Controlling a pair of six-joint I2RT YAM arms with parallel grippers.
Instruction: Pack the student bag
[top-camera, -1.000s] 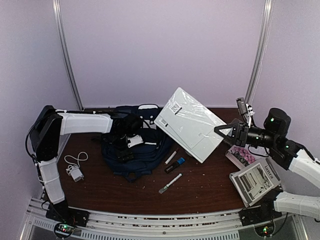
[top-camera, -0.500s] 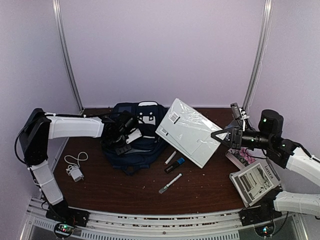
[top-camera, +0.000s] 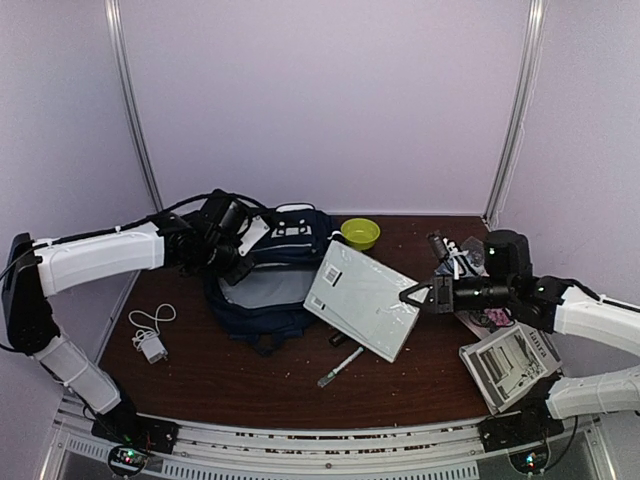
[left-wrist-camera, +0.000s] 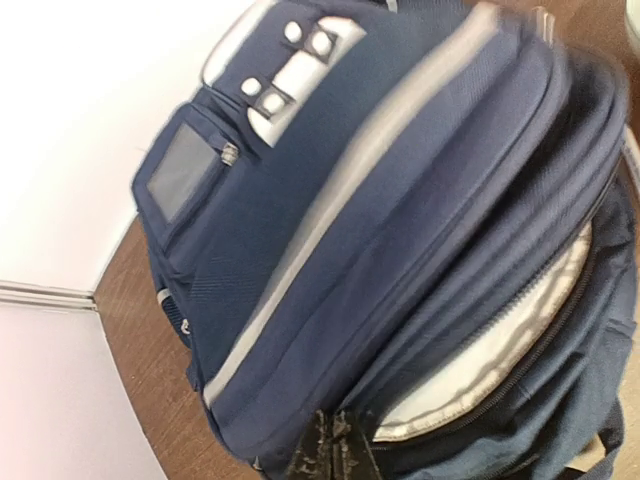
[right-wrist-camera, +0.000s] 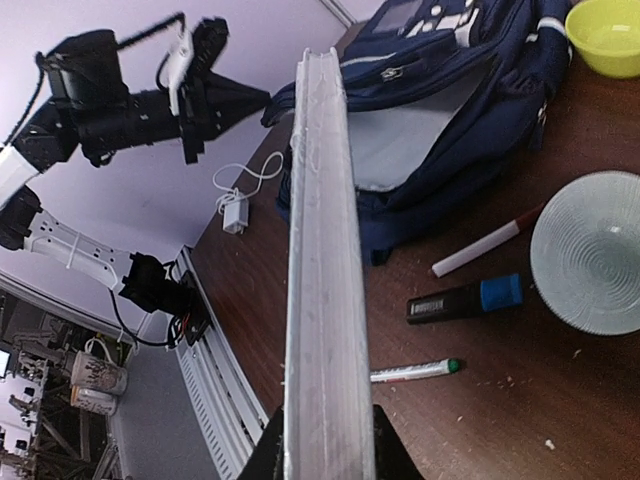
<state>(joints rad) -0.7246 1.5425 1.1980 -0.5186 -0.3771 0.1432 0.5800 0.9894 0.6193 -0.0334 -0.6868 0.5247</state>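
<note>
The student bag (left-wrist-camera: 330, 260) appears motion-blurred and edge-cropped.

Navy, white and one spot of lime on our dark red-brown desk (top-camera: 240, 380)

We see the student bag (top-camera: 262, 318) in navy blue with pale grey-white stripe trim, a white studded patch near its top and a light grey lining. The book (top-camera: 362, 298) is white with a small black-printed label. The bowl (top-camera: 360, 233) by the desk's far edge is yellow-green. One marker (right-wrist-camera: 415, 372) is white with a green cap, the highlighter (right-wrist-camera: 463, 300) is black and blue, and the pen (right-wrist-camera: 490, 243) is white with what looks like a red tip. The ribbed disc (right-wrist-camera: 590, 252) is pale grey, the charger (top-camera: 152, 346) near the left edge white, and the booklet (top-camera: 512, 365) at the right edge carries a grey-and-white print.
</note>
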